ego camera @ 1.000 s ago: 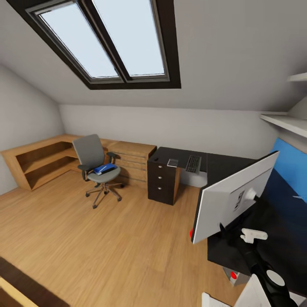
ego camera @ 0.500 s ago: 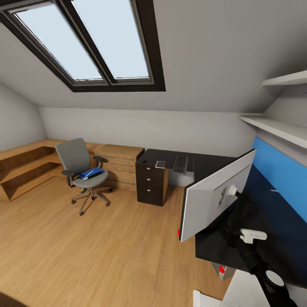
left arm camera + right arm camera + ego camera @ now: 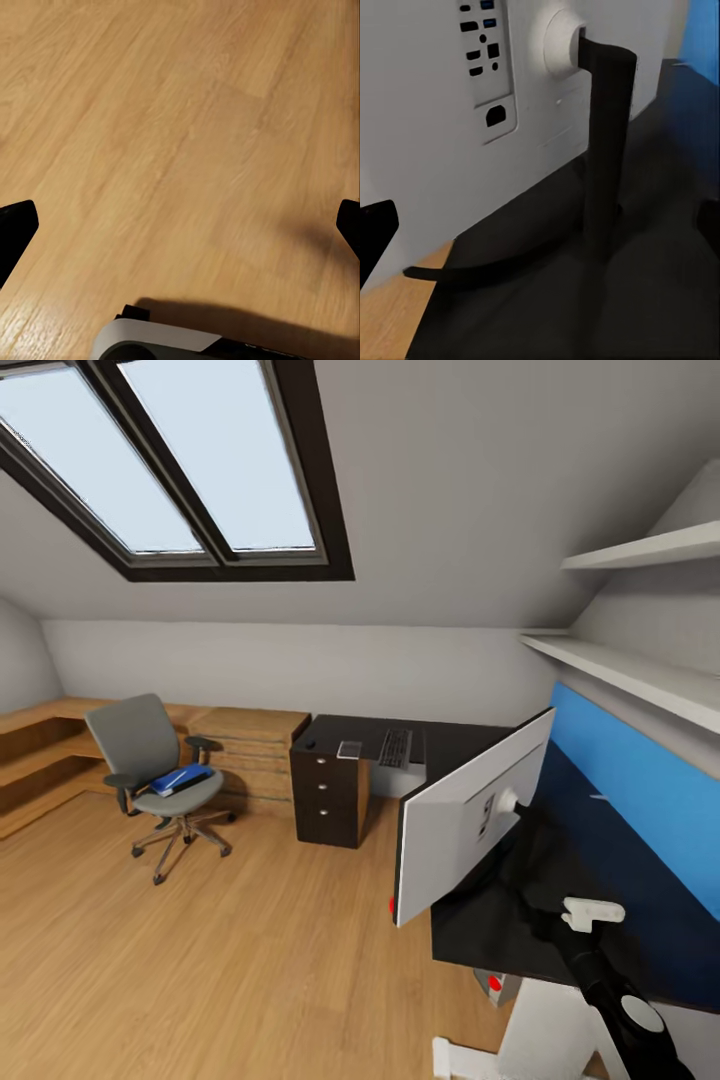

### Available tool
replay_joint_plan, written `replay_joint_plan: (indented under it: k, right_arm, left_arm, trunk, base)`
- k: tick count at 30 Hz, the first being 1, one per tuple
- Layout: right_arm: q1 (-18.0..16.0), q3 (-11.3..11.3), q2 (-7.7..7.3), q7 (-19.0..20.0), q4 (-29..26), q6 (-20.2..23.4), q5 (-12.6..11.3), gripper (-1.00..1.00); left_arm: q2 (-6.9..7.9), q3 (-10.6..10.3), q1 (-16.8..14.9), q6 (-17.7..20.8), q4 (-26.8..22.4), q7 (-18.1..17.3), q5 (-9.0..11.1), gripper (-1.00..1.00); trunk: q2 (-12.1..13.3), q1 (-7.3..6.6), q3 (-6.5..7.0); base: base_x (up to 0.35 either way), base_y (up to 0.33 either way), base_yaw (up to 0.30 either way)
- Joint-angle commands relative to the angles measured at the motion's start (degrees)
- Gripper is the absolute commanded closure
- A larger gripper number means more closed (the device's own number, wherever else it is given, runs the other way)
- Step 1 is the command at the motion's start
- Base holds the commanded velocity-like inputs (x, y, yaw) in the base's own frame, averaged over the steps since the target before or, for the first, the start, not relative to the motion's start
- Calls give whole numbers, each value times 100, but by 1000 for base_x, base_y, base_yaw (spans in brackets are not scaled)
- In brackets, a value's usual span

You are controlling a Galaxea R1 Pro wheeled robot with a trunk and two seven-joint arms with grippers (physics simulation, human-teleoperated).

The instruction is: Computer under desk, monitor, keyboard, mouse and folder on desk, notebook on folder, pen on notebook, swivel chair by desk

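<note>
The monitor (image 3: 470, 820) stands on the desk (image 3: 500, 940), back side toward us, so that item looks done. Under the desk, the computer (image 3: 497, 986) shows its red light, so that one looks settled too. Far end of the black top, the keyboard (image 3: 396, 747) lies well apart from the monitor, the notebook (image 3: 350, 749) just beside it; both need moving. The folder (image 3: 178, 779) lies on the chair (image 3: 160, 780), which stands well apart from the desk by the oak shelving. Mouse and pen I can't make out.

The right gripper (image 3: 540, 225) faces the monitor's neck, fingers wide apart, nothing between them. The left gripper (image 3: 180, 225) hangs over bare floor (image 3: 200, 940), spread wide and empty.

The room is an attic with a light wood floor, a sloped ceiling, a skylight (image 3: 170, 470), white shelves (image 3: 640, 550) and a blue panel (image 3: 640, 790) behind the glossy black desk.
</note>
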Motion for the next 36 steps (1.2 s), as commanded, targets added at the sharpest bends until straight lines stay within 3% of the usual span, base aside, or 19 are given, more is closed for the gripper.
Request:
replay_joint_plan:
  k: [1,19,36]
  right_arm:
    - [-2,-8,1,38,2,4,-59,-100]
    - [-2,-29,-10,38,67,-26,-55,-100]
    - [-2,-73,-13,38,149,-28,-57,-100]
  left_arm:
    - [0,-31,-2,-18,6,-33,59,-100]
    - [-7,-59,-2,-21,6,-34,51,-100]
    - [8,-62,-2,-21,-2,-34,47,-100]
  trunk:
    - [-4,2,4]
    - [-4,2,109]
    - [-4,2,120]
  base:
    - [0,0,-207]
    - [0,0,-191]
    - [0,0,-21]
